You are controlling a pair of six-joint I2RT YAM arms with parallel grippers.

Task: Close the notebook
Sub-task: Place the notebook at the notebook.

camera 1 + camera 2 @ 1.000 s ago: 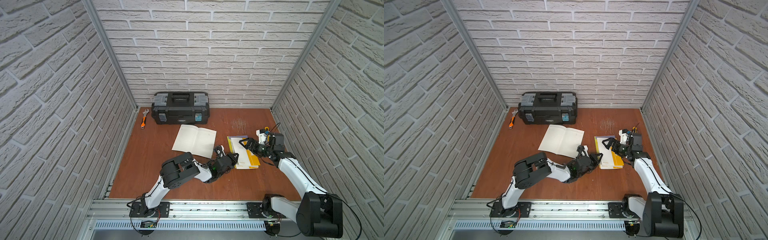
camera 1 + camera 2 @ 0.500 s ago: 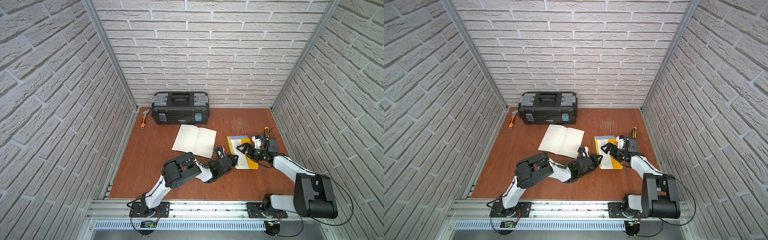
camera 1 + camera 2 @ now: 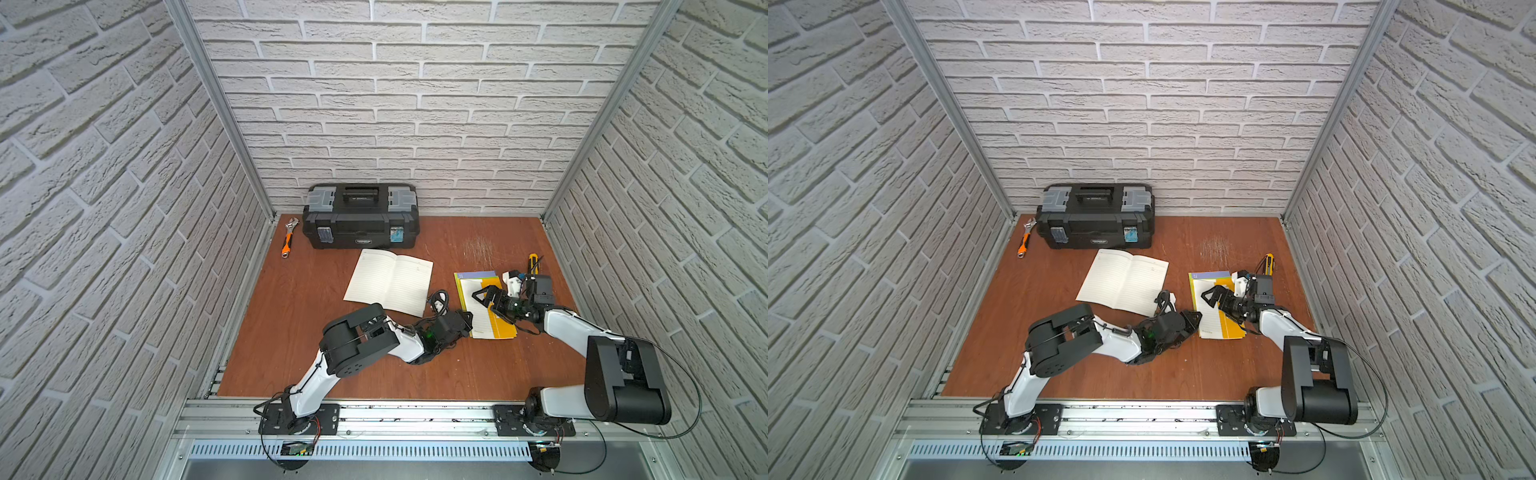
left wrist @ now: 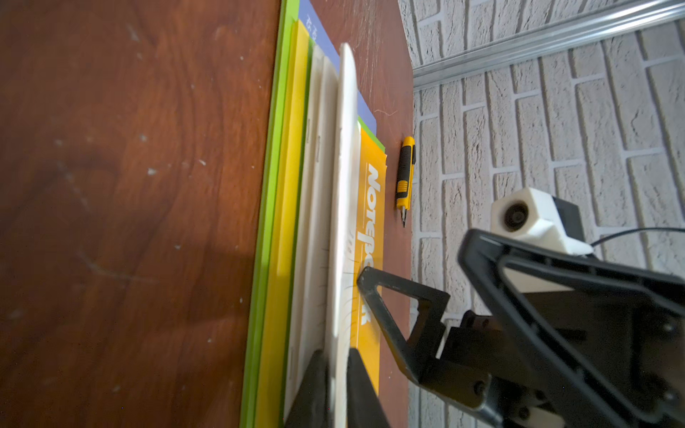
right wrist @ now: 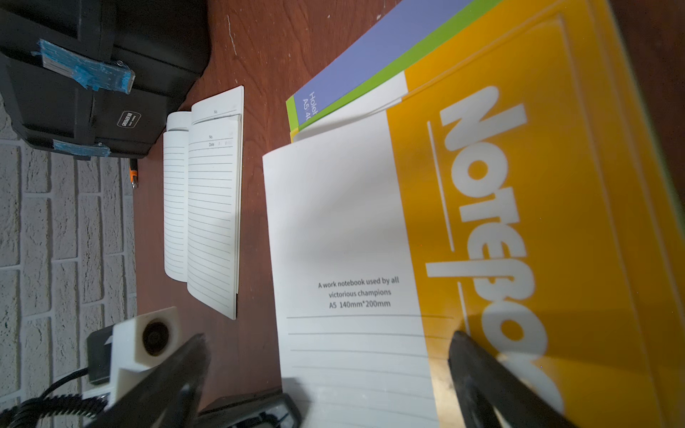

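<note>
A yellow-and-white notebook (image 3: 486, 309) (image 3: 1221, 318) tops a stack at the right of the floor. Its white-and-yellow cover (image 4: 346, 207) (image 5: 344, 229) sits slightly raised above the pages. My left gripper (image 4: 337, 367) (image 3: 467, 322) (image 3: 1196, 318) is starting to open around that cover's near edge, one finger on each side. My right gripper (image 5: 330, 337) (image 3: 484, 301) (image 4: 413, 255) hangs open just over the cover, with one fingertip (image 5: 467, 348) close to the yellow part. A second notebook (image 3: 388, 282) (image 3: 1123, 284) (image 5: 207, 207) lies open in the middle, lined pages up.
A blue booklet (image 5: 356, 66) and a green one (image 4: 265, 222) lie under the yellow notebook. A yellow utility knife (image 3: 532, 262) (image 4: 406, 174) lies beside the stack near the right wall. A black toolbox (image 3: 360, 216) stands at the back wall, an orange-handled wrench (image 3: 287, 237) to its left.
My right arm has folded down low and its open gripper has come straight down over the yellow notebook. The left arm has not visibly moved.
</note>
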